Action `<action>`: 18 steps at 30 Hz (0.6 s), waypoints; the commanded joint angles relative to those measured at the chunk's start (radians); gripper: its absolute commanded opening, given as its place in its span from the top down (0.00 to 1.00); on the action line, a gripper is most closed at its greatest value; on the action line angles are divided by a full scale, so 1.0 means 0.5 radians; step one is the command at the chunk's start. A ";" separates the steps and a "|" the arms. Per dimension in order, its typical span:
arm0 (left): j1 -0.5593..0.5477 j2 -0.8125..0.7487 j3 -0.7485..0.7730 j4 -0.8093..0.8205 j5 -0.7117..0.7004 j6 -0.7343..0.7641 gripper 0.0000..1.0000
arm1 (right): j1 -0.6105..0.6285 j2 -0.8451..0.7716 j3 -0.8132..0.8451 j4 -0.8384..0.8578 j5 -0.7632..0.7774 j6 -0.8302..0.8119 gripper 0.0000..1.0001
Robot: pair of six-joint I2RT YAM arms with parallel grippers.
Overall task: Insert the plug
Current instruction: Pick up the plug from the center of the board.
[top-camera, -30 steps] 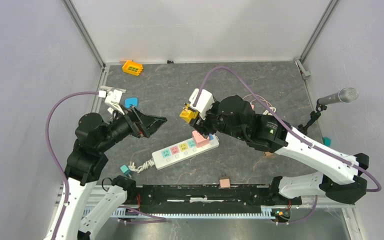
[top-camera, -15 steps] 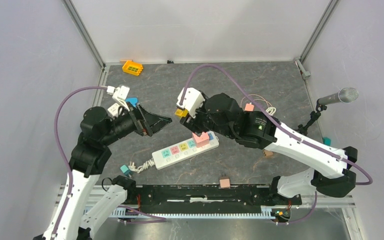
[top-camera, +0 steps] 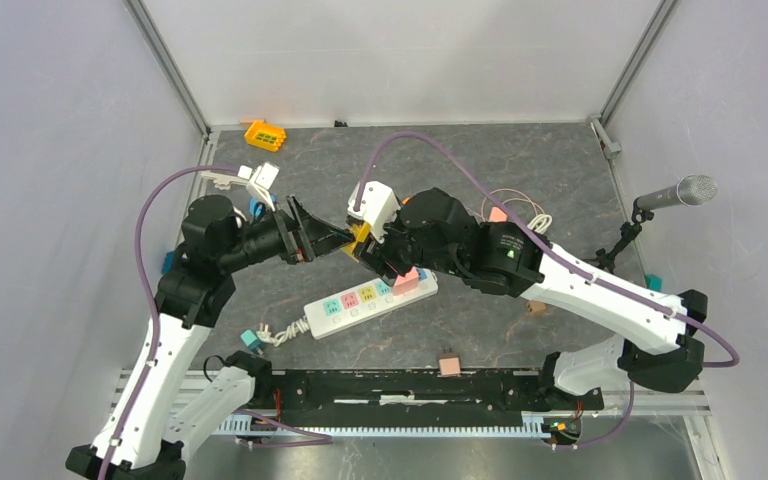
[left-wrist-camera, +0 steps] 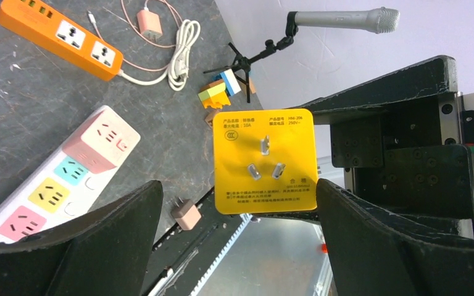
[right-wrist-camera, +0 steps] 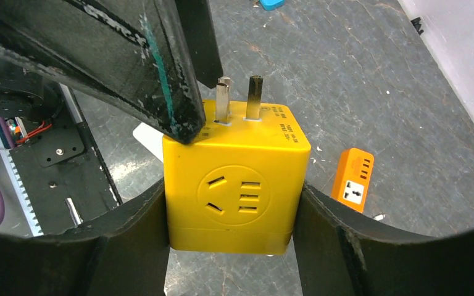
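One yellow plug (right-wrist-camera: 237,166), held aloft.
Its sides sit clamped in the right gripper (right-wrist-camera: 229,209); the left gripper (left-wrist-camera: 237,191) gapes around its pronged face, one finger (right-wrist-camera: 160,74) perhaps touching. Beyond, the white power strip (left-wrist-camera: 49,191) lies partly cut off.

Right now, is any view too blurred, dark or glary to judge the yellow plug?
Top external: even light, soft shadows, no glare; yellow plug small but distinct. Left wrist: plug's printed face sharp; left gripper a near-black silhouette, detail lost. Right wrist: plug sharp with mild sheen; right gripper dark and soft at the frame's bottom.
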 commanded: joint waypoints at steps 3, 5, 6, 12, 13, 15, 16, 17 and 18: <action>-0.003 0.032 -0.029 0.100 0.139 -0.159 0.00 | 0.010 0.052 0.061 0.153 -0.098 0.061 1.00; -0.011 0.045 -0.038 0.101 0.163 -0.174 0.00 | 0.010 0.073 0.078 0.142 -0.109 0.068 1.00; -0.016 0.055 -0.042 0.100 0.183 -0.179 0.00 | 0.010 0.083 0.082 0.138 -0.112 0.072 1.00; -0.048 0.108 -0.099 0.101 0.238 -0.237 0.06 | 0.010 0.127 0.108 0.138 -0.104 0.093 1.00; -0.055 0.123 -0.109 0.100 0.253 -0.247 0.06 | 0.010 0.136 0.115 0.142 -0.104 0.093 1.00; -0.070 0.153 -0.122 0.100 0.311 -0.251 0.08 | 0.010 0.152 0.127 0.138 -0.104 0.150 1.00; -0.076 0.175 -0.126 0.082 0.329 -0.251 0.10 | 0.010 0.160 0.133 0.138 -0.105 0.154 1.00; -0.081 0.199 -0.121 0.051 0.337 -0.246 0.13 | 0.010 0.165 0.137 0.138 -0.106 0.157 1.00; -0.084 0.213 -0.114 0.024 0.344 -0.233 0.16 | 0.010 0.174 0.144 0.134 -0.106 0.160 1.00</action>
